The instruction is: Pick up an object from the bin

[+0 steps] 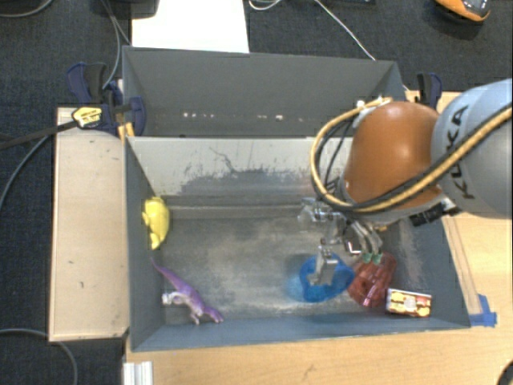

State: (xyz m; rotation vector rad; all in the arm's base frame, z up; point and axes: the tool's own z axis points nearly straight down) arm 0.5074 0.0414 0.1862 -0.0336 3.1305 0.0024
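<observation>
My gripper (325, 271) reaches down in the right half of the bin, its tip right on top of a flat blue thing (309, 289) lying on the floor near the front wall. Just right of it lies a dark red, ribbed thing (373, 281), partly under the wrist. A small yellow and red box (409, 302) sits in the front right corner.
A yellow rounded toy (155, 221) rests against the left wall. A purple toy dinosaur (188, 297) lies in the front left corner. The arm with its orange dome and looped cable hangs over the bin's right side.
</observation>
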